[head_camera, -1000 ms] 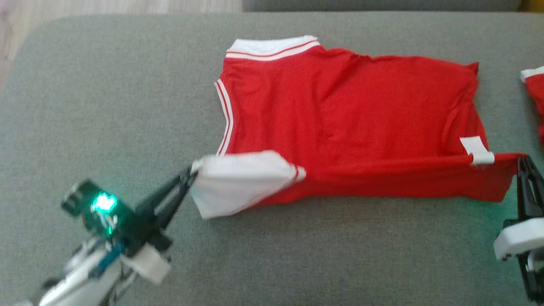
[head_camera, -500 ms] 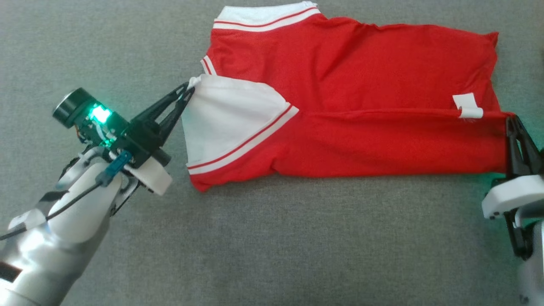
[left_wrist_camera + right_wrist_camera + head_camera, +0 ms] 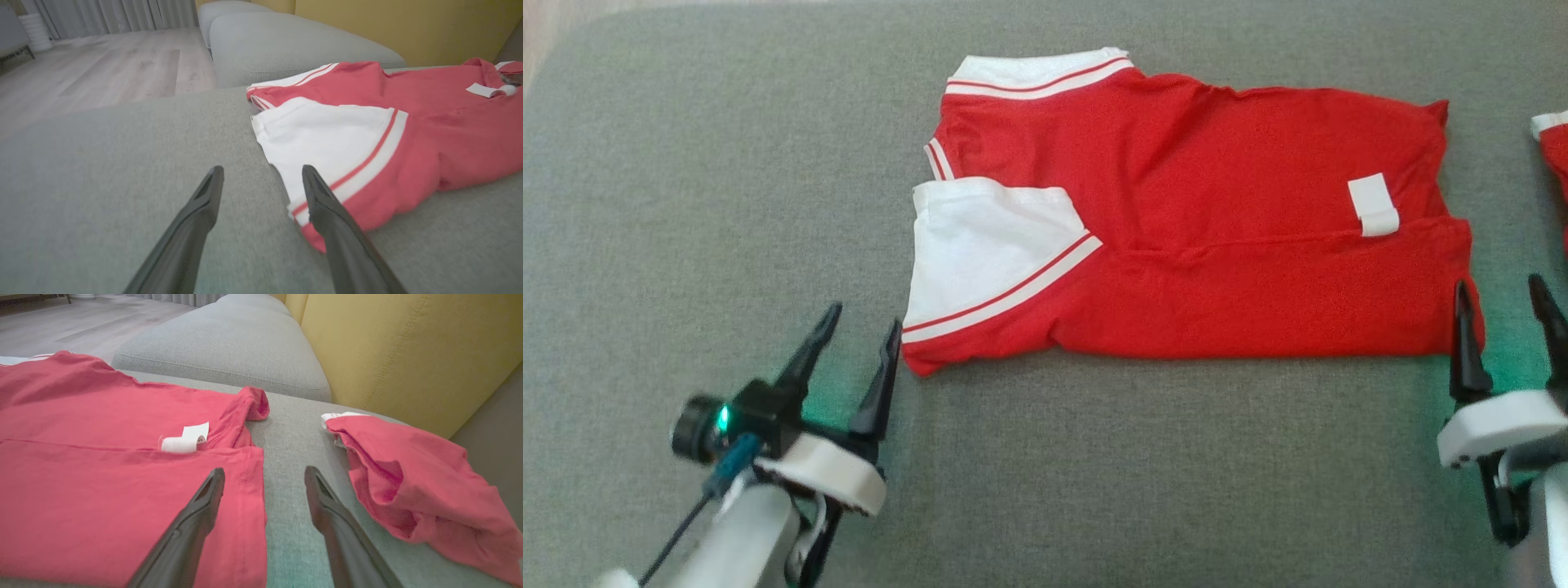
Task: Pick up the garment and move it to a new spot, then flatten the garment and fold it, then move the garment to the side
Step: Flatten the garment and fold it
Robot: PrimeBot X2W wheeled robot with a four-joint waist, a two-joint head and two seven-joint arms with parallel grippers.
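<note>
2 grippers, both with fingers spread and nothing between them, stood at the near ends of the red jersey [image 3: 1192, 163]. It lay flat on the grey sofa cushion [image 3: 1094, 474], its near long edge doubled over the body up to the white label [image 3: 1372, 204]. The left gripper [image 3: 865, 317] sat just beside the white sleeve [image 3: 988, 245]. The right gripper [image 3: 1499, 284] straddled the hem corner, contact not discernible. Judged step: folding, with 1 lengthwise fold laid. The next move would call for fresh grips on the 2 near corners, keeping apart from another red garment [image 3: 1553, 155] at the right.
</note>
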